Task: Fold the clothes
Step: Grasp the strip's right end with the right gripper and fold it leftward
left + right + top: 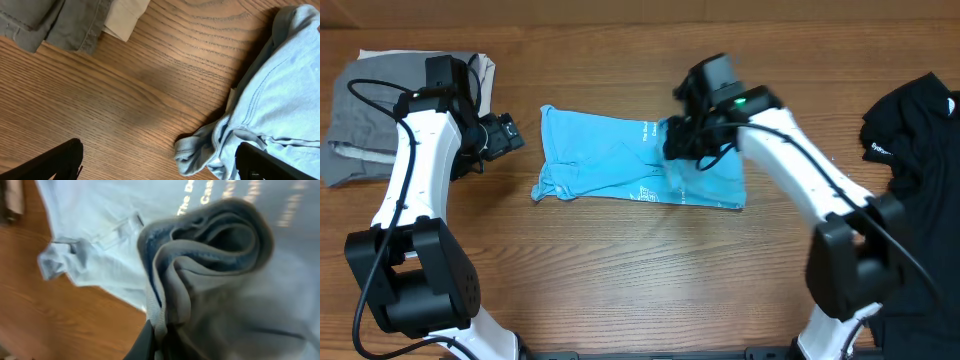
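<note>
The clothes are a light blue T-shirt (610, 160) lying crumpled and partly folded on the middle of the wooden table, its small lettering facing up. My right gripper (682, 140) is over the shirt's right part, shut on a bunched fold of its fabric (210, 245) that is lifted off the table; in the right wrist view the gripper (162, 340) pinches the hem. My left gripper (510, 135) hovers open just left of the shirt. In the left wrist view a crumpled sleeve (200, 150) lies between its wide-spread fingers (55, 162), untouched.
Grey trousers (360, 120) with a beige piece (125, 17) lie heaped at the table's back left. A black garment (915, 130) sits at the far right. Bare wood (640, 270) stretches in front of the shirt.
</note>
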Available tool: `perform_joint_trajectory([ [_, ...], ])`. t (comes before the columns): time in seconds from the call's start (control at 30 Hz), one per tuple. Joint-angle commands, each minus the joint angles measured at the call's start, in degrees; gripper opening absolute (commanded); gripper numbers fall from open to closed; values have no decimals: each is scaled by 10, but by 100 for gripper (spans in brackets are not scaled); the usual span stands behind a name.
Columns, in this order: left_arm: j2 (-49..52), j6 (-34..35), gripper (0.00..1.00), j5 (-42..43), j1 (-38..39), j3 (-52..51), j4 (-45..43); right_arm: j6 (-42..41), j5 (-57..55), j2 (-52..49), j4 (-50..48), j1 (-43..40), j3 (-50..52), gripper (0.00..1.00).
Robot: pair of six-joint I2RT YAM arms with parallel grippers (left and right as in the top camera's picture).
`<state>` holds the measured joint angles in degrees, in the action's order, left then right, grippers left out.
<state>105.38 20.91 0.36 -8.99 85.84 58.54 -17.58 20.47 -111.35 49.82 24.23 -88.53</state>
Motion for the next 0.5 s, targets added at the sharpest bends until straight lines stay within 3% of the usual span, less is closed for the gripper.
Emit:
perform_joint_trajectory([
  [0.0,3,5,100,-4,0,-2,-1,-38,-20,-41,-38,27,2,7],
  [0.03,3,5,100,-4,0,-2,-1,-39,-16,-47,-50,32,2,9],
  [0.17,3,5,100,-4,0,-2,-1,-17,-9,-46,-73,31,-11,54],
  [0.2,3,5,100,-4,0,-2,-1,-17,-9,-41,-60,23,-19,59],
  [0.47,3,5,100,-4,0,-2,-1,-3,-9,26,59,-47,-29,60],
])
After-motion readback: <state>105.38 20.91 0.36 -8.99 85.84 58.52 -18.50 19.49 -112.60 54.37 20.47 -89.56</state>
